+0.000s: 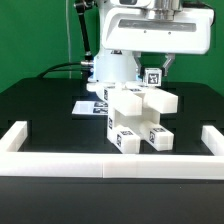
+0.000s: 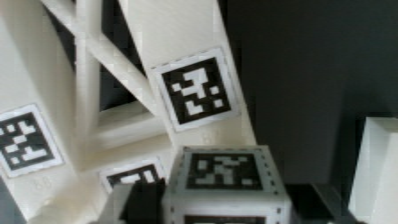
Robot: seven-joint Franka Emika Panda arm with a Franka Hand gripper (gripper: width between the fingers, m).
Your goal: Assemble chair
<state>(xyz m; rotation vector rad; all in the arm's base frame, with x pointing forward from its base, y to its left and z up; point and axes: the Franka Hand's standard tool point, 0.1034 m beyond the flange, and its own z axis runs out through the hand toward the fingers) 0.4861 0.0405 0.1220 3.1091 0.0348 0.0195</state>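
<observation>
The chair (image 1: 135,115) stands partly built in the middle of the black table, a cluster of chunky white panels and square legs with black-and-white tags. My gripper (image 1: 152,82) hangs over its rear right part, shut on a square white chair piece whose tagged end (image 1: 153,76) shows between the fingers. In the wrist view that tagged block (image 2: 222,172) fills the space between my dark fingers (image 2: 139,200), and my gripper (image 2: 221,204) is clamped on it. Behind it rise slanted white chair panels (image 2: 125,90) with tags (image 2: 196,88).
A low white border wall (image 1: 110,166) runs along the table's front, with side arms running back at the exterior view's left (image 1: 15,135) and right (image 1: 212,140). The marker board (image 1: 88,106) lies flat behind the chair. The white robot base (image 1: 110,68) stands at the back.
</observation>
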